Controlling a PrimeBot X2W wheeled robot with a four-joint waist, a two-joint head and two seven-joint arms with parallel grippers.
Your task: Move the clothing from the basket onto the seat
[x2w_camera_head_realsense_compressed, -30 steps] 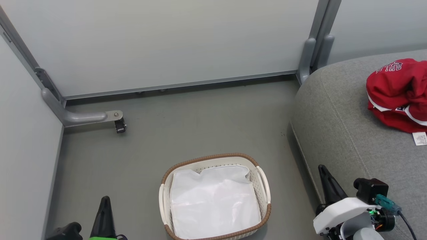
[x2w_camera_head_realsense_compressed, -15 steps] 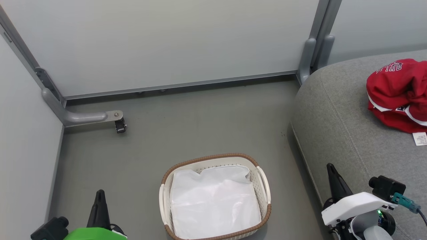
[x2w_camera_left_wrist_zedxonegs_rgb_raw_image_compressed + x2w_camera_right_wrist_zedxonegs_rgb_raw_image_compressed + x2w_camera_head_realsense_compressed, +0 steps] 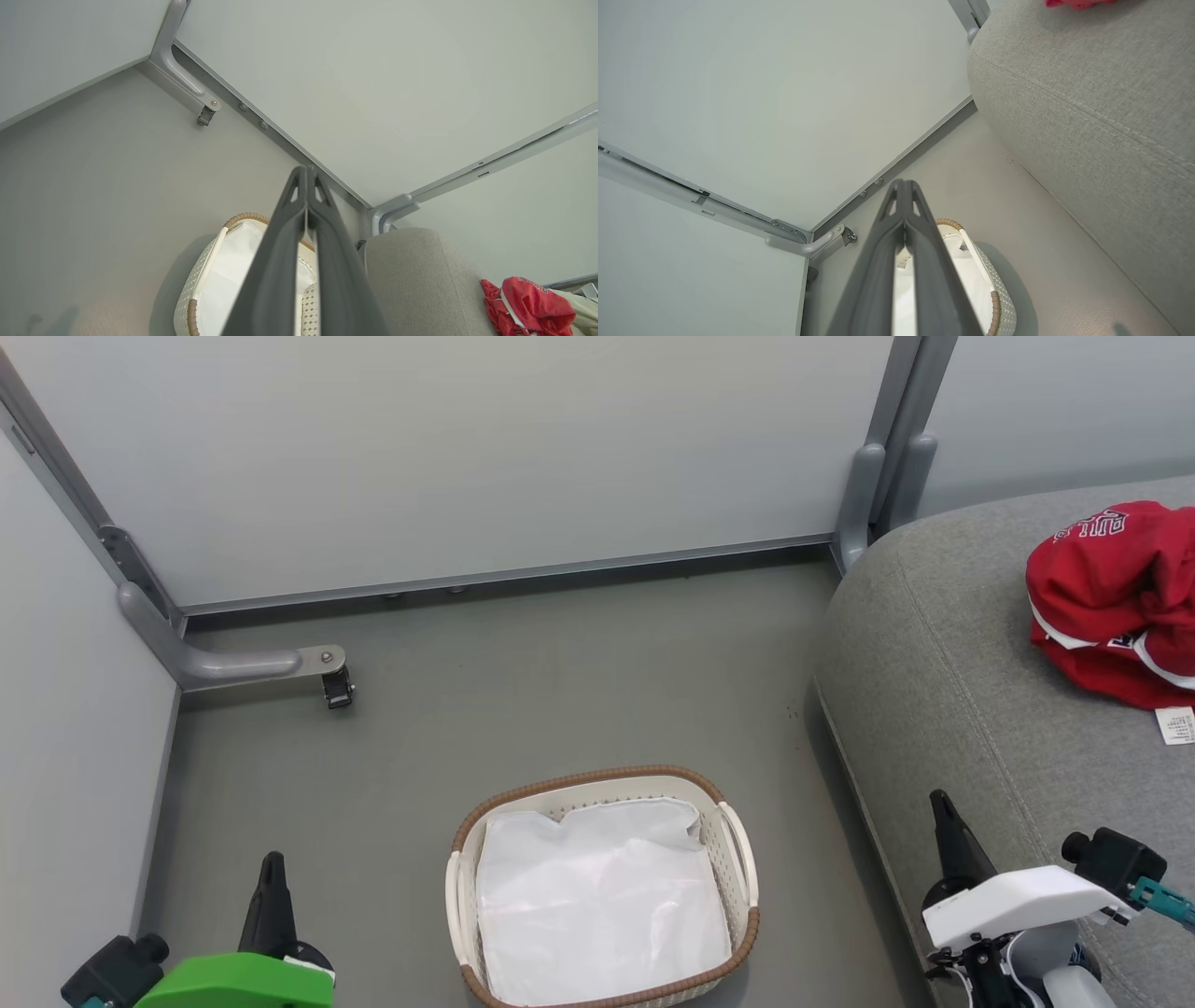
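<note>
The red clothing [image 3: 1116, 602] lies crumpled on the grey seat [image 3: 943, 672] at the right; it also shows in the left wrist view as red clothing [image 3: 530, 305] on the seat [image 3: 420, 275]. The white basket [image 3: 738, 859] with its brown rim stands on the floor at bottom centre and holds a white liner sheet [image 3: 597, 905]. My left gripper [image 3: 273, 861] is shut and empty, low at the left of the basket. My right gripper [image 3: 938, 800] is shut and empty, beside the seat's front edge. Both wrist views show the fingers pressed together, left gripper [image 3: 307, 170], right gripper [image 3: 903, 183].
Pale partition panels [image 3: 467, 457] wall in the grey floor [image 3: 560, 681] at the back and left. A metal foot with a castor [image 3: 334, 683] juts from the left corner, and a grey post [image 3: 868, 495] stands by the seat's back corner.
Both arms have drawn back toward the bottom corners of the head view, the left gripper leftward and the right gripper rightward. Basket and clothing have not moved.
</note>
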